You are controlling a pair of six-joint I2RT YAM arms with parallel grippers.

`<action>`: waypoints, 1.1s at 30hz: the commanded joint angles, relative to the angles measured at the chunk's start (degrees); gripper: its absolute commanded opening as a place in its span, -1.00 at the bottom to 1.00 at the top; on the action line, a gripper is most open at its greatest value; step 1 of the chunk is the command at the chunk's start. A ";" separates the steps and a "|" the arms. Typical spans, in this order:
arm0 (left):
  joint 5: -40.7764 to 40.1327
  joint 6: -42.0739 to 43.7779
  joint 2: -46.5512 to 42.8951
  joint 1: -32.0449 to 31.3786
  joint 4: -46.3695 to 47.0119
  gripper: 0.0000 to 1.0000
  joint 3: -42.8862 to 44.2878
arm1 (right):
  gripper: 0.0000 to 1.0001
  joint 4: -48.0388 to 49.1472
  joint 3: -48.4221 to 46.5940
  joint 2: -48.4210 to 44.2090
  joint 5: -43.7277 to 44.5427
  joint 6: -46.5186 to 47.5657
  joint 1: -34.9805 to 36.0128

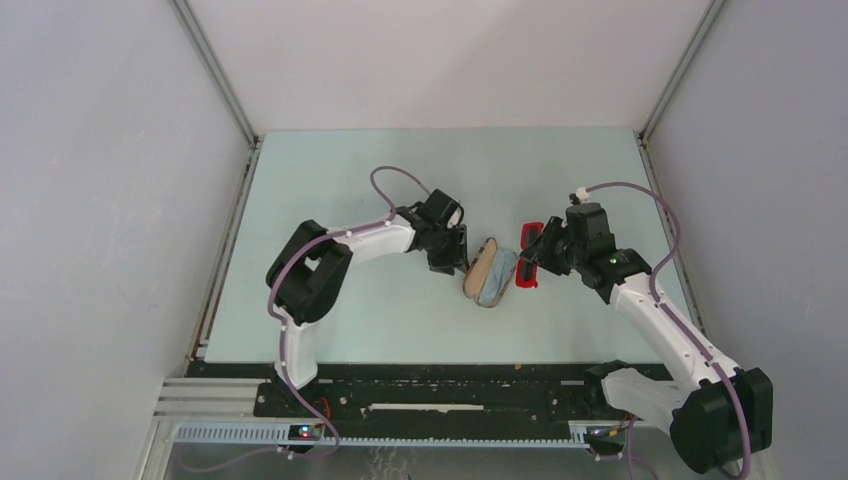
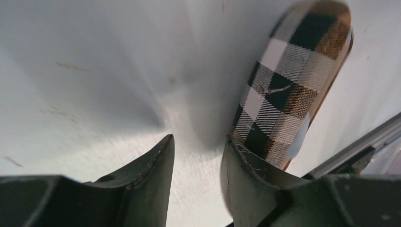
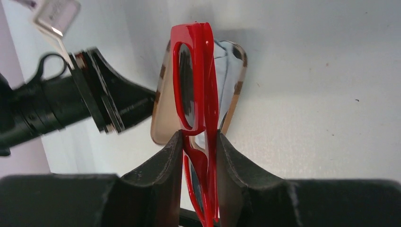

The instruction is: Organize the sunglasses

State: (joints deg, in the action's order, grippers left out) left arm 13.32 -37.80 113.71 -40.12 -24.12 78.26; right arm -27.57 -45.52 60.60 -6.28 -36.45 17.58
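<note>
Sunglasses (image 3: pixel 206 80), folded, glossy red with dark lenses, sit pinched in the right gripper (image 3: pixel 199 137); left gripper (image 2: pixel 198 142) stands open.

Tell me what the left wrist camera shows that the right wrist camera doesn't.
Only the left wrist view shows the plaid outside of the case, its edge against the left gripper, whose jaws stand apart with nothing between them. Only the right wrist view shows the red sunglasses, folded and clamped in the right gripper, with the inside of the case behind them. Both show the case and the pale table.
</note>
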 commanded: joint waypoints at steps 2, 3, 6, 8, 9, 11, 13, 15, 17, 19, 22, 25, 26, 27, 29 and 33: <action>1.97 -3.01 -5.53 -2.98 3.57 -0.03 -5.47 | -0.30 0.74 -0.36 -0.33 5.26 -3.41 -0.36; 2.13 -3.33 -6.17 -2.90 4.15 -0.03 -6.23 | -0.30 0.69 -0.36 0.00 5.51 -3.51 -0.36; 1.53 -2.81 -7.62 -2.89 3.92 -0.02 -7.46 | -0.27 1.03 -0.36 1.52 5.25 -3.63 0.27; 0.57 -2.23 -7.98 -2.83 3.11 -0.02 -7.51 | -0.27 2.21 -0.41 2.44 5.78 -3.43 2.13; 0.19 -2.05 -8.02 -2.78 2.96 -0.02 -7.50 | -0.27 3.09 -0.41 3.02 6.01 -3.21 3.00; 0.13 -1.76 -7.73 -2.55 2.66 -0.02 -7.19 | -0.27 4.09 -1.25 4.71 5.20 -2.14 4.42; 0.24 -1.58 -7.29 -2.32 2.66 -0.02 -6.78 | -0.27 4.20 -2.97 7.63 4.43 0.74 5.73; 0.17 -1.34 -6.94 -2.03 2.59 -0.02 -6.27 | -0.27 4.35 -4.57 10.00 3.39 5.12 6.58; 0.27 -0.95 -6.46 -1.75 2.21 -0.02 -5.54 | -0.27 3.83 -5.93 11.91 2.39 9.38 6.46; 0.09 -0.51 -6.04 -1.41 1.75 -0.02 -4.73 | -0.28 2.63 -7.47 13.59 0.54 12.61 5.79; 0.08 0.17 -5.16 -0.65 0.98 -0.02 -3.08 | -0.27 0.50 -9.70 15.70 -2.10 17.53 5.89; -0.48 2.32 -4.01 0.13 -0.05 -0.02 -1.06 | -0.28 -2.53 -12.07 18.42 -2.51 19.39 7.01; -0.58 2.98 -3.51 0.53 -0.66 -0.02 -0.26 | -0.28 -2.80 -12.39 18.98 -2.08 19.17 7.38; -0.20 3.53 -2.91 1.01 -1.01 -0.03 0.40 | -0.28 -2.64 -12.43 19.35 -1.51 18.70 7.79; 0.73 4.15 -2.32 1.56 -1.49 -0.02 1.24 | -0.28 -1.93 -12.49 19.82 -0.44 17.07 8.72; 1.14 4.59 -2.29 1.64 -1.68 -0.02 1.43 | -0.28 -0.98 -12.50 21.40 3.62 13.30 10.83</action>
State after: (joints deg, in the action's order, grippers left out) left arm 13.76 -35.46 111.44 -38.81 -24.82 76.90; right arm -28.99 -56.40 81.19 -6.28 -20.95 26.57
